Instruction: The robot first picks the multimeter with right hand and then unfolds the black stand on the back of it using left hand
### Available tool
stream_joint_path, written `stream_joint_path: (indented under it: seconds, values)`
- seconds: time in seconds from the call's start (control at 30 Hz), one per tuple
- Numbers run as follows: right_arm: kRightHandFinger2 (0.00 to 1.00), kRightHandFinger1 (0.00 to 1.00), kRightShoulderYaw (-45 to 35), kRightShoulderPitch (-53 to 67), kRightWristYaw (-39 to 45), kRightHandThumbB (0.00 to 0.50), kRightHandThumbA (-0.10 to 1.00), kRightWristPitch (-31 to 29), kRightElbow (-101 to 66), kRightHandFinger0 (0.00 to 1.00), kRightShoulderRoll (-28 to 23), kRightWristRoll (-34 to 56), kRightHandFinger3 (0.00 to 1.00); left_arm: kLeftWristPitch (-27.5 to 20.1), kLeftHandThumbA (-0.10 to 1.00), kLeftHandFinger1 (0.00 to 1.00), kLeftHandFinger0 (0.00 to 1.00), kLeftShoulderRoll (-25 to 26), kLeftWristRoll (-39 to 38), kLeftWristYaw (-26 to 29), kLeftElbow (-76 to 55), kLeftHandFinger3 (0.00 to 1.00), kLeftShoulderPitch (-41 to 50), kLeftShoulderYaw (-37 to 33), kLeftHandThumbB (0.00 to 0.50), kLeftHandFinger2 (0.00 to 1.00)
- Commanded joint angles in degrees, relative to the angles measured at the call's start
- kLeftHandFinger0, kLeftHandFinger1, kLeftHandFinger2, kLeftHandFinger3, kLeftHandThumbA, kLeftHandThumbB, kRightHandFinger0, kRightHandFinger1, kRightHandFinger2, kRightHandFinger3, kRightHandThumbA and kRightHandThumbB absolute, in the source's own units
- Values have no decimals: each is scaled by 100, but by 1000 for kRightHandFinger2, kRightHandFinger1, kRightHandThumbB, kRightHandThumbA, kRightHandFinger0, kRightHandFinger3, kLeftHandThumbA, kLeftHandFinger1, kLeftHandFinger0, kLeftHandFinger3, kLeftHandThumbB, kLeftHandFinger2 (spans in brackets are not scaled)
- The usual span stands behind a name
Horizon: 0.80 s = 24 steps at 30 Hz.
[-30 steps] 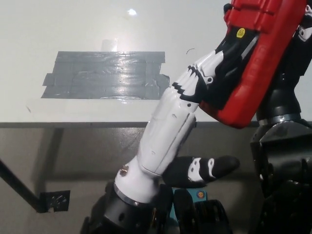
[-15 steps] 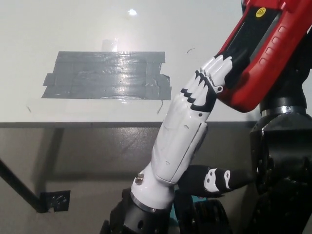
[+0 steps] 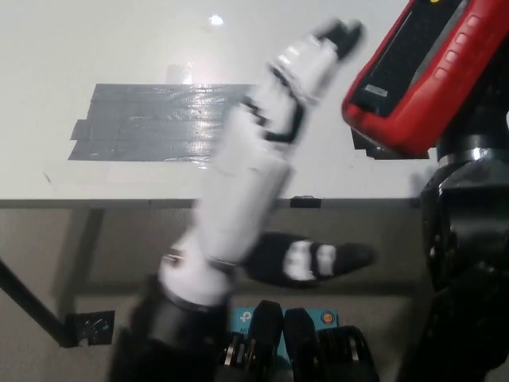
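The red multimeter (image 3: 445,87) hangs tilted above the table's right front corner, a dark panel with a small white label facing me. My black right hand holds it from behind and is mostly hidden; only the black right arm (image 3: 469,207) shows below it. My white left hand (image 3: 258,135) is blurred with motion, left of the multimeter and apart from it. It is open, with the fingers (image 3: 318,48) stretched up and the thumb (image 3: 314,259) sticking out to the right. A dark jagged shape (image 3: 382,150) shows under the multimeter's lower edge; what it is cannot be told.
A white table (image 3: 95,40) fills the upper picture, with its front edge (image 3: 119,203) running across the middle. A patch of grey tape strips (image 3: 159,123) lies on it at the left. Below the edge are the floor and a black table leg (image 3: 32,306).
My left hand has let go of the multimeter's dark panel and swung up and to the left. The multimeter has stayed at the upper right in my right hand.
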Motion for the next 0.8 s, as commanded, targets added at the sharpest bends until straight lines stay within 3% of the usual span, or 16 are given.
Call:
stream_joint_path:
  seconds: [0.0,0.07,0.1,0.17,0.2,0.23,0.27,0.33,0.4,0.53,0.6,0.67,0.77]
  values:
    - [758,388,70,-307,620,19,-100,-14,353,0,-504,-646,960,340,1000,1000,1000,172,-588,-261,-563,1000,-392,340,360,1000]
    - [746,364,99,-375,806,38,-100,-109,758,0,-866,-1049,936,665,1000,1000,1000,208,-915,-308,-863,1000,-283,505,375,1000]
    - [743,342,111,-404,853,42,-100,-166,909,0,-990,-1210,944,579,1000,1000,1000,267,-964,-266,-877,1000,-262,563,370,1000]
    - [786,256,45,-521,848,49,-100,-269,1258,0,-1210,-1442,768,436,1000,1000,1000,417,-997,-237,-961,1000,-147,704,346,1000]
    - [807,246,-12,-597,875,43,-100,-312,1471,0,-1311,-1479,717,264,1000,1000,1000,495,-958,-192,-948,1000,-38,754,321,1000]
    - [806,249,-27,-627,867,52,-100,-317,1552,0,-1348,-1533,702,276,1000,1000,1000,512,-987,-218,-979,1000,22,765,336,1000]
    - [802,241,-40,-659,842,50,-100,-315,1636,0,-1390,-1600,695,321,1000,1000,1000,531,-1031,-254,-1025,1000,94,767,340,1000]
    - [786,245,-53,-776,867,103,-100,-377,1920,0,-1509,-1804,681,213,1000,1000,1000,607,-1081,-243,-1020,1000,297,777,357,1000]
    - [756,238,76,-887,1054,137,-100,-589,2314,0,-1715,-2313,701,321,1000,1000,1000,700,-1245,-316,-1063,1000,550,797,411,1000]
    - [746,276,504,-1090,1170,107,-100,-858,3052,0,-2071,-3396,766,200,1000,1000,1000,773,-1371,-287,-1003,1000,974,802,413,1000]
    - [699,208,716,-1217,1195,102,-100,-1071,3473,0,-2165,-3813,731,26,1000,1000,1000,779,-1194,-222,-915,1000,1212,795,401,1000]
    - [751,274,932,-1365,1261,124,-100,-1294,4027,0,-2201,-4107,675,-117,1000,1000,1000,815,-1131,-160,-799,1000,1597,799,394,1000]
    - [777,355,1150,-1545,1184,185,-100,-1430,4637,0,-2238,-4436,695,-496,1000,1000,1000,846,-1029,10,-529,1000,1906,826,379,1000]
